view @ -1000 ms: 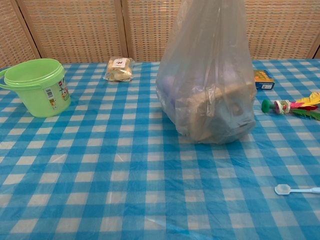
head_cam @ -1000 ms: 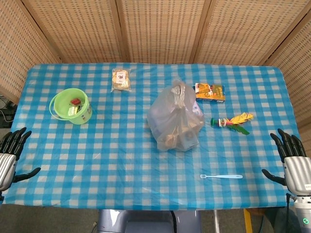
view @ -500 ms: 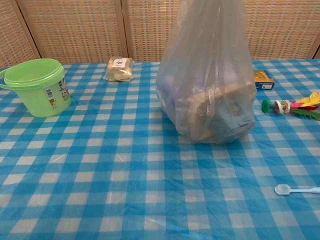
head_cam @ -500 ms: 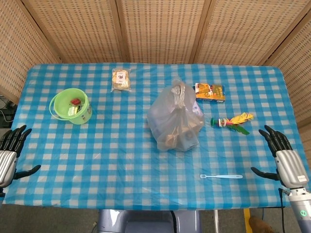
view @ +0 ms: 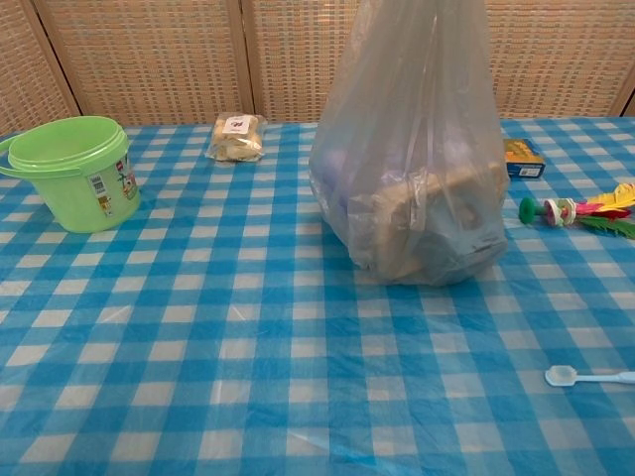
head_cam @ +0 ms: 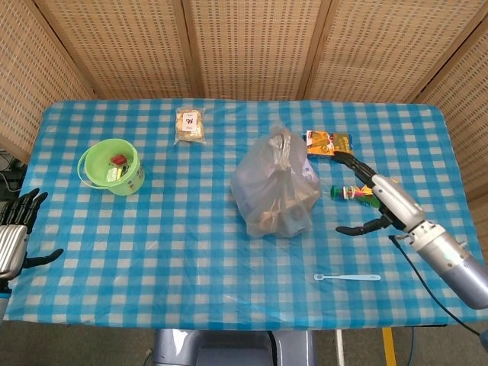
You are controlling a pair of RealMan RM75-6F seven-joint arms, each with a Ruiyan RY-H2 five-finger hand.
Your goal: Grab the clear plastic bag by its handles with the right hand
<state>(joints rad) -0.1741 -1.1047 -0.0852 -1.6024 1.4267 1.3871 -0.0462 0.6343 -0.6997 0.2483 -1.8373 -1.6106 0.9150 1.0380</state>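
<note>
The clear plastic bag (head_cam: 274,187), bulging with boxed goods, is seen mid-table, its gathered handles (head_cam: 281,141) standing upright on top. The right hand (head_cam: 379,200) is held beside it, fingers spread, empty. The film is judged soft, slippery and bottom-heavy; the handles should be pinched together.

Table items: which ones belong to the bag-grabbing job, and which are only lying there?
Job: clear plastic bag, its handles, right hand.

Lying about: green bucket, snack packet, orange box, feather toy, toothbrush.
</note>
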